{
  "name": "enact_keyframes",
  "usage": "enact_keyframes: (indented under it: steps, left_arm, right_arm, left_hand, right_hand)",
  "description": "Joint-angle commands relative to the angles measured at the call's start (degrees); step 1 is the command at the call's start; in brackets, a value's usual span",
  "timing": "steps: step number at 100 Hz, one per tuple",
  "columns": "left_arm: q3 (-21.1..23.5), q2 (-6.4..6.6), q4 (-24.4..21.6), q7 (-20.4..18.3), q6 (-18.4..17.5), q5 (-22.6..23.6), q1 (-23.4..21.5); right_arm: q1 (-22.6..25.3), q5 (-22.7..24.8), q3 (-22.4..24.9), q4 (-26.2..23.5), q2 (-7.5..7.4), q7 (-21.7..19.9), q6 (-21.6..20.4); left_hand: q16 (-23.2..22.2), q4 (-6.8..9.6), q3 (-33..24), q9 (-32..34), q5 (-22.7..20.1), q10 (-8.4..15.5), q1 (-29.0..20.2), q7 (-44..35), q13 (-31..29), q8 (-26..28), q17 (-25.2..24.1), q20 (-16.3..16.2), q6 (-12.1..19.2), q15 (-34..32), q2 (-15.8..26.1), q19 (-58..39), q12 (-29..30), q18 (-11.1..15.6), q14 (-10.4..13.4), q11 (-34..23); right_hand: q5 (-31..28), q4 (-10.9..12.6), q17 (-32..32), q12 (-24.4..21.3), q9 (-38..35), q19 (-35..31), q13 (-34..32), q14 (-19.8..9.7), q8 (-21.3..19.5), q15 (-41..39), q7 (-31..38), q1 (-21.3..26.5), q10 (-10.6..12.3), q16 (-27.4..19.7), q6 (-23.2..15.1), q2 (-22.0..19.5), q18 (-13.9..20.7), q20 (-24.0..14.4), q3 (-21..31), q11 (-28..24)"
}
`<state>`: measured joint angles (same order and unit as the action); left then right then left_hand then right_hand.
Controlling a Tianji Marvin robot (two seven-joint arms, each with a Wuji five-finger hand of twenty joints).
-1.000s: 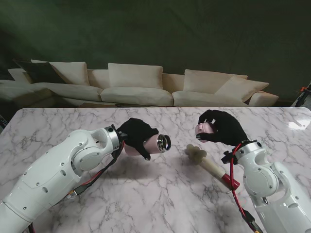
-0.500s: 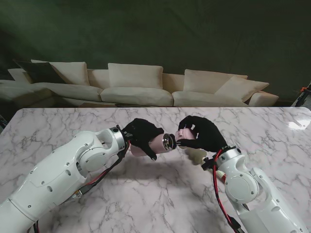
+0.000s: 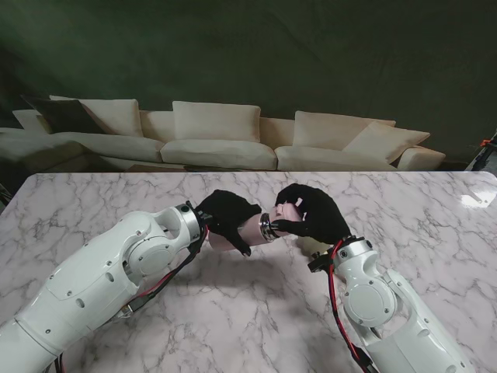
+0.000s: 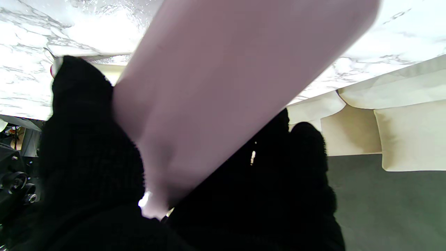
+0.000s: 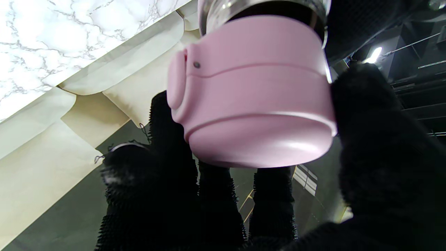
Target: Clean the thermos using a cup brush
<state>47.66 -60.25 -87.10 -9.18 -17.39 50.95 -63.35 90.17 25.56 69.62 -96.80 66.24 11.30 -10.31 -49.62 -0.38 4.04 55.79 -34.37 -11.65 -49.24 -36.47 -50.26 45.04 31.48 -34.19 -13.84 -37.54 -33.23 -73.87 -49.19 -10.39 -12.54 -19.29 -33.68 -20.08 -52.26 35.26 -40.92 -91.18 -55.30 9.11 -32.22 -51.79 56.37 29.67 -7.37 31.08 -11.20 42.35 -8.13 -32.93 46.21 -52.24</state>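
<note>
My left hand (image 3: 225, 214) is shut on the pink thermos (image 3: 250, 229), holding it on its side above the table with its steel mouth toward my right. The thermos body (image 4: 223, 87) fills the left wrist view between the black-gloved fingers (image 4: 87, 139). My right hand (image 3: 311, 214) is shut on the pink lid (image 3: 286, 211), which sits against the thermos mouth. The right wrist view shows the lid (image 5: 254, 94) pressed to the steel rim (image 5: 223, 8). Only a pale bit of the cup brush (image 3: 314, 247) shows under my right hand; the rest is hidden by my right arm.
The marble table (image 3: 233, 311) spreads around and under both arms. A cream sofa (image 3: 225, 136) stands beyond the far edge. A bright glare patch (image 3: 475, 198) lies at the table's far right.
My right hand has carried the lid leftward from above the brush to the thermos mouth. The left hand moved the thermos slightly right. My right arm now covers most of the brush.
</note>
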Motion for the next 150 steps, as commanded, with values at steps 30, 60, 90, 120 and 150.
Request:
enact_keyframes:
  steps: [30,60,90,120,150]
  left_arm:
    - [0.5,-0.15,-0.4,-0.9,0.1,-0.1,0.4]
    - [-0.1,-0.13,-0.2,-1.3,-0.1,-0.2,0.9]
    - [-0.3,-0.18,-0.1,-0.8,-0.2,-0.1,0.9]
    - [0.6,-0.14,-0.9,-0.6,-0.9,0.2,0.3]
    - [0.4,-0.18,-0.8,-0.7,-0.5,0.1,0.5]
  right_arm:
    - [2.3,1.4,-0.2,-1.0,0.47,1.9,-0.7]
    - [2.7,1.2,-1.0,-1.0,0.75,3.1,-0.8]
    - [1.3,1.5,-1.9,0.5,0.95,3.9,-0.2]
    - [0.4,1.0,-2.8,2.1,1.25,4.5,0.7]
    - [0.3,2.8,-4.5,2.2,1.53,6.6,2.7]
  left_hand:
    - [-1.1,5.62,-31.2,3.6,-4.8,4.3,-14.9,-9.9,-1.6,2.9,0.3,-1.4,12.9,-3.3,13.1,-1.9,-2.2,2.8,-0.8,-7.9]
    - [-1.1,5.66,-31.2,3.6,-4.8,4.2,-14.9,-9.8,-1.6,3.0,0.3,-1.4,12.9,-3.3,13.1,-2.0,-2.2,2.7,-0.9,-7.9]
    - [-1.0,5.66,-31.1,3.6,-4.8,4.3,-14.9,-9.8,-1.6,3.0,0.3,-1.4,12.9,-3.2,13.2,-2.0,-2.2,2.7,-0.8,-7.9]
    - [-1.0,5.67,-31.1,3.7,-4.8,4.3,-14.9,-9.8,-1.7,3.0,0.3,-1.4,12.9,-3.3,13.2,-2.0,-2.2,2.7,-0.8,-7.9]
    - [-1.1,5.71,-31.1,3.7,-4.8,4.1,-14.9,-9.8,-1.7,3.0,0.4,-1.4,12.8,-3.3,13.1,-2.0,-2.1,2.7,-0.8,-8.0]
  right_hand:
    - [-8.1,3.8,-0.1,3.5,-4.1,-1.7,-5.9,-9.5,-7.2,-10.5,8.9,22.1,6.0,4.0,-4.6,-7.1,7.2,-1.2,25.9,-7.7]
    - [-8.1,3.8,1.1,3.3,-3.6,-0.5,-5.2,-9.5,-7.5,-9.4,8.5,22.1,6.1,3.3,-4.4,-7.2,6.5,-0.9,25.8,-7.4]
    - [-8.1,3.8,2.1,3.3,-2.8,0.4,-4.5,-9.5,-7.8,-8.9,7.8,22.1,6.2,3.0,-4.9,-7.3,5.7,-0.8,25.7,-7.6]
    - [-8.0,3.8,2.3,3.2,-2.5,0.6,-4.3,-9.5,-7.9,-8.7,7.6,22.2,6.2,2.8,-4.9,-7.5,5.7,-0.9,25.7,-7.7]
    - [-4.7,4.9,0.6,5.3,2.7,2.1,-3.8,-10.8,-2.1,-8.7,7.5,20.6,5.2,0.9,-6.0,-9.1,5.8,0.6,21.2,-12.0]
